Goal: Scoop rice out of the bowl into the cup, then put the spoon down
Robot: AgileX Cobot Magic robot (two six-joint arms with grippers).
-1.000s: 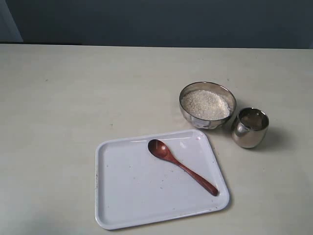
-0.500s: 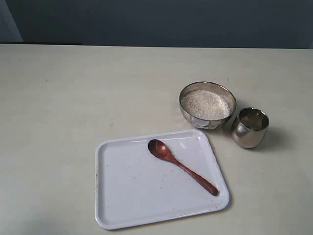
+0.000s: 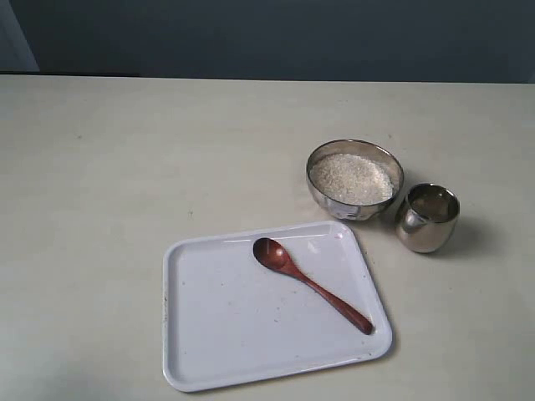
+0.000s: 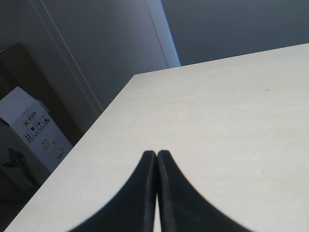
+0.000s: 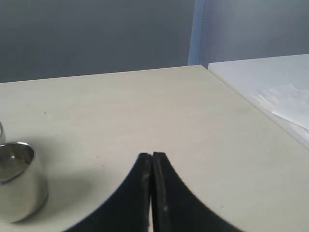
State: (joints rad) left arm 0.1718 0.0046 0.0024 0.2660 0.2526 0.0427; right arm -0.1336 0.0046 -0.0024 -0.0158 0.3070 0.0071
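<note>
The dark reddish-brown wooden spoon (image 3: 311, 284) lies diagonally on a white tray (image 3: 209, 351), head toward the far side. Behind the tray stands the steel bowl (image 3: 355, 204), filled with white rice (image 3: 351, 178). The small steel cup (image 3: 427, 218) stands just right of the bowl and also shows in the right wrist view, cup (image 5: 17, 181). No arm appears in the exterior view. My left gripper (image 4: 156, 153) is shut with nothing between its fingers, over bare tabletop. My right gripper (image 5: 152, 155) is likewise shut and empty, some way from the cup.
The pale table (image 3: 125, 167) spreads wide around the tray. Its edge (image 4: 101, 121) shows in the left wrist view, with a cardboard box (image 4: 29, 128) beyond it. A second white surface (image 5: 270, 87) adjoins the table in the right wrist view.
</note>
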